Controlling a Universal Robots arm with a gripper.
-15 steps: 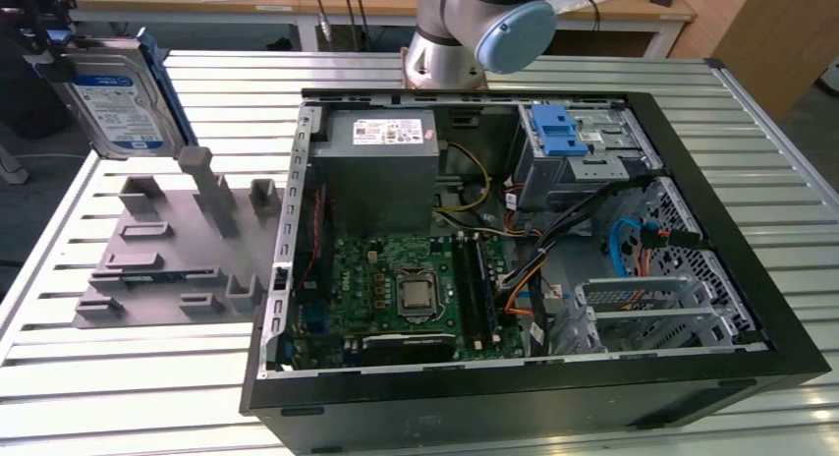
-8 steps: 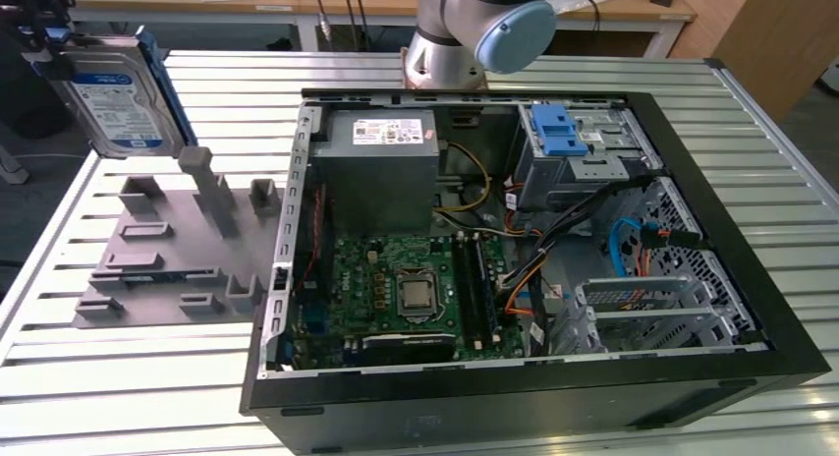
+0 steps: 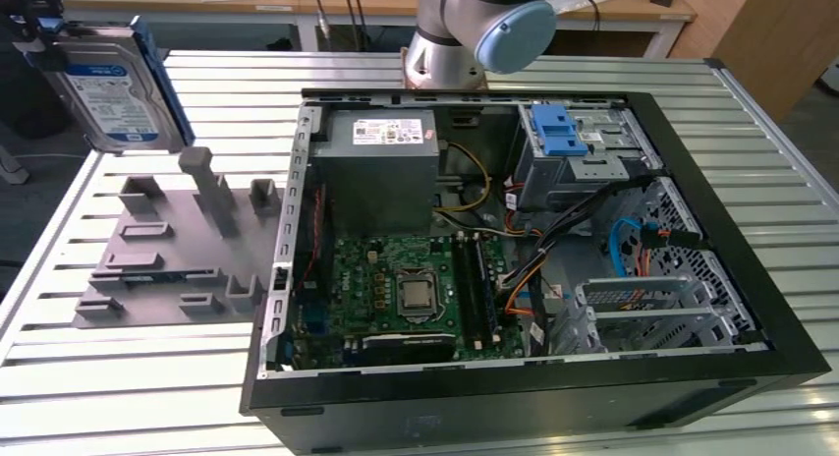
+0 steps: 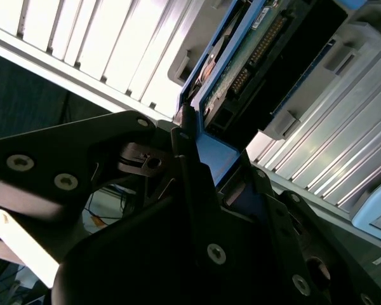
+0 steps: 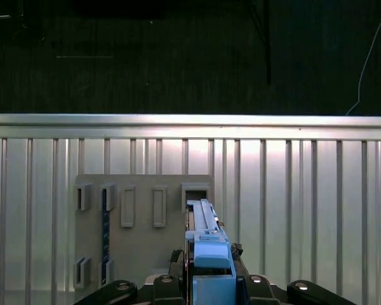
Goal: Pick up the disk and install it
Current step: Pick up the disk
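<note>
The disk (image 3: 116,90), silver with a blue-and-white label and a blue frame, hangs upright in the air above the far left corner of the table in the exterior view. My gripper (image 3: 39,35) is shut on its upper end. In the first wrist view the disk (image 5: 206,244) appears edge-on between the black fingers (image 5: 171,279), above the grey fixture plate (image 5: 143,238). The second wrist view has the disk's (image 4: 257,54) circuit-board side and connector close to the gripper (image 4: 197,149). The open computer case (image 3: 525,230) lies to the exterior view's right.
A grey fixture plate (image 3: 177,250) with upright pegs and slots lies on the slatted metal table (image 3: 118,377) left of the case. Inside the case are a grey power supply (image 3: 380,166), a motherboard (image 3: 407,289), cables and a drive cage with a blue latch (image 3: 564,137). The arm's base (image 3: 453,43) stands behind the case.
</note>
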